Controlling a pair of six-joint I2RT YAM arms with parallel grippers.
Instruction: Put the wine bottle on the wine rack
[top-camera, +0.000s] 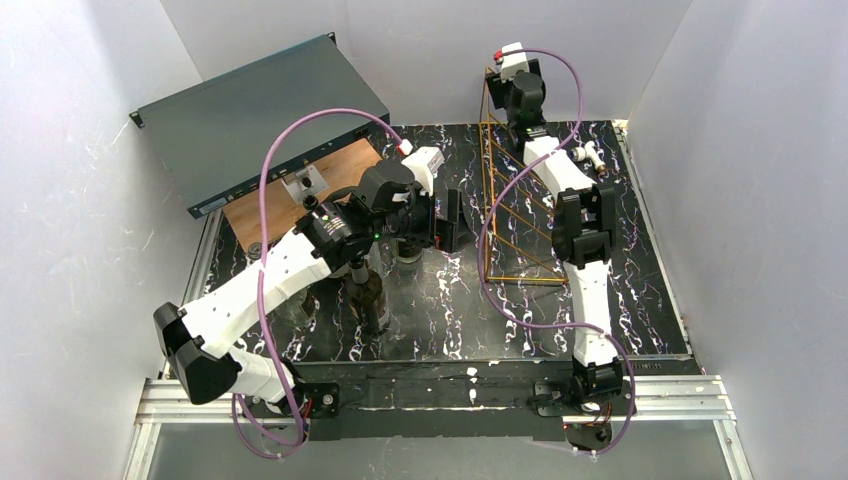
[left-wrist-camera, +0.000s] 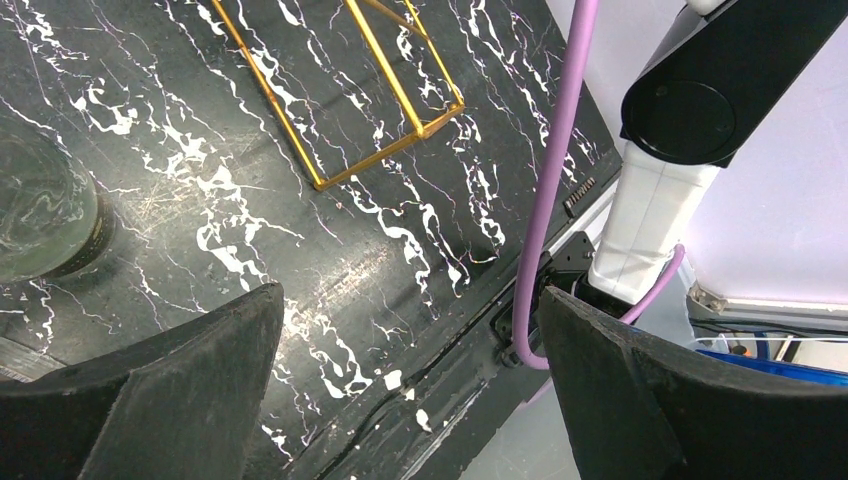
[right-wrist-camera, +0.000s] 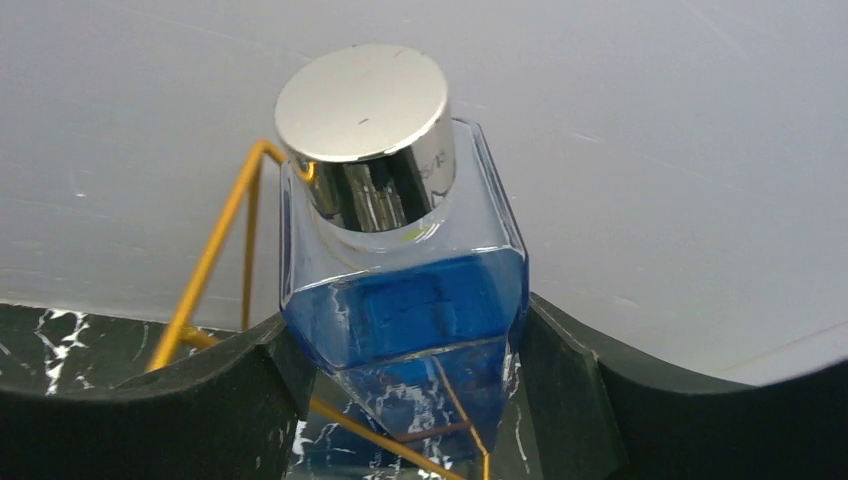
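My right gripper (right-wrist-camera: 405, 330) is opening around a blue square glass bottle (right-wrist-camera: 400, 300) with a silver cap, upright between the pads. It is at the top far end of the gold wire wine rack (top-camera: 510, 200), whose wires show behind and through the bottle (right-wrist-camera: 205, 265). In the top view this gripper (top-camera: 505, 85) is high by the back wall. My left gripper (top-camera: 440, 222) is open and empty (left-wrist-camera: 408, 295), high over the table left of the rack's near corner (left-wrist-camera: 390, 146). A dark wine bottle (top-camera: 368, 295) stands under the left arm.
A second, greenish bottle (top-camera: 408, 252) stands by the left gripper and shows at the left of the left wrist view (left-wrist-camera: 40, 210). A dark grey metal box (top-camera: 250, 120) and a wooden board (top-camera: 330, 175) sit at the back left. White walls close in all round.
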